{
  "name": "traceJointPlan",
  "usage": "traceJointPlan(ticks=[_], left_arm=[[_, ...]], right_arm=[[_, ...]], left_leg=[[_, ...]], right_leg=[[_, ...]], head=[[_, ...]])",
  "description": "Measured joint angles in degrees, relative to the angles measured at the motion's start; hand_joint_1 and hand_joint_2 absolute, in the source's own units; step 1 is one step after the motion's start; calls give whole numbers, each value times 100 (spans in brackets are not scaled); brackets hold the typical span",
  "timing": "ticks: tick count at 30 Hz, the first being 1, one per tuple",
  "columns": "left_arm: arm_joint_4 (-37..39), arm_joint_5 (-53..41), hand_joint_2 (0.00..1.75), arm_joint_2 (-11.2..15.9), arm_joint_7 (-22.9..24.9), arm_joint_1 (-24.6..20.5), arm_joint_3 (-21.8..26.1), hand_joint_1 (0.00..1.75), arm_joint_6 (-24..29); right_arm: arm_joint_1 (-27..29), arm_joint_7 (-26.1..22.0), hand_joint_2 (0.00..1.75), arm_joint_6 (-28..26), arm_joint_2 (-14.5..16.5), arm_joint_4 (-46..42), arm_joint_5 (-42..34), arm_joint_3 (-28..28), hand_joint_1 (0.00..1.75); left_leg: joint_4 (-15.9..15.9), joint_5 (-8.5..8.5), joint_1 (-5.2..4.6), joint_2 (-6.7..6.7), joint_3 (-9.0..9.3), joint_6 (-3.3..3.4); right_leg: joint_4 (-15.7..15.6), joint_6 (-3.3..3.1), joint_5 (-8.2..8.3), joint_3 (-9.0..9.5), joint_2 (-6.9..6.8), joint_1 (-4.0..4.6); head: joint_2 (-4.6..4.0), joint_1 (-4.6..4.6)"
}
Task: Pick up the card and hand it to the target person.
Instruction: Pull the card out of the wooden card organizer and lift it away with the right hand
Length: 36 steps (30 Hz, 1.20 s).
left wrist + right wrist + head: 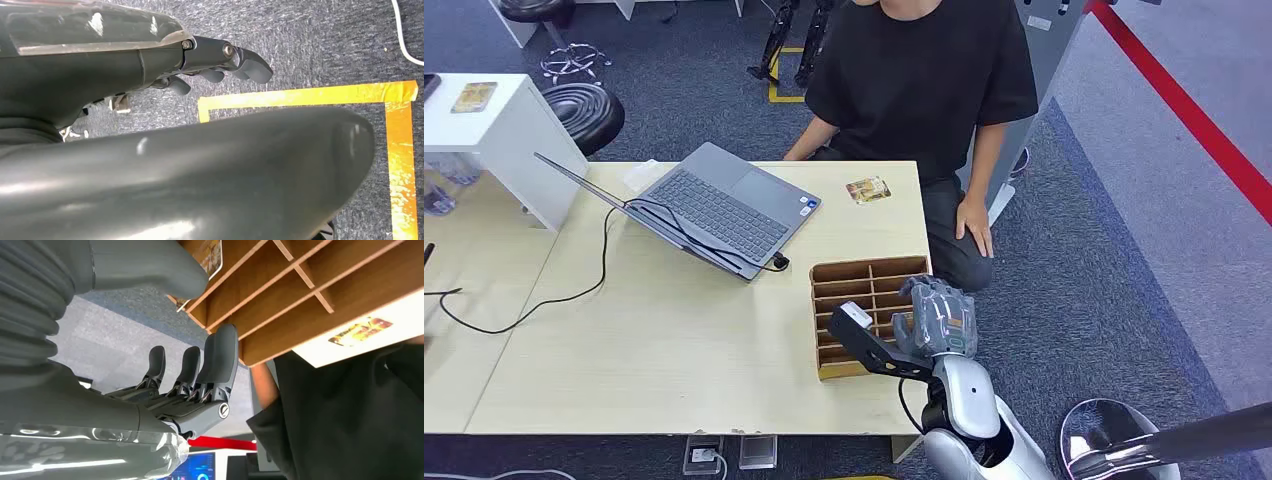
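Note:
One card (867, 189), with an orange picture, lies flat on the table's far side in front of the seated person (924, 70); it is also in the right wrist view as the card (360, 331). A second card (207, 255) sticks out of a compartment of the wooden divider box (864, 300), right beside my thumb (150, 265). My right hand (936, 318) hovers over the box's right end, its fingers (220, 360) straight, apart from the thumb and outside the box wall, holding nothing. My left hand (220, 62) hangs over the carpet with loosely bent fingers, empty.
An open grey laptop (714, 205) with a black cable stands on the light wooden table (644, 340). The person's hand (974, 225) rests on their knee by the table's right corner. Stools (584, 110) and a white cabinet (494, 130) stand at the left. Yellow tape (300, 95) marks the floor.

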Motion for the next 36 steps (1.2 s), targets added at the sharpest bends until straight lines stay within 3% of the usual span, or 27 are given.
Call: traceJointPlan(ticks=[7, 36], left_arm=[[0, -11, 0, 0, 7, 0, 0, 0, -5], [0, -97, 0, 0, 13, 0, 0, 0, -64]], right_arm=[[3, 2, 175, -22, 13, 99, -8, -27, 86], [81, 1, 175, -28, 43, 371, -57, -85, 93]], left_leg=[[0, 0, 0, 0, 0, 0], [0, 0, 0, 0, 1, 0]], right_leg=[[0, 0, 0, 0, 0, 0], [0, 0, 0, 0, 0, 0]], head=[[0, 1], [0, 1]])
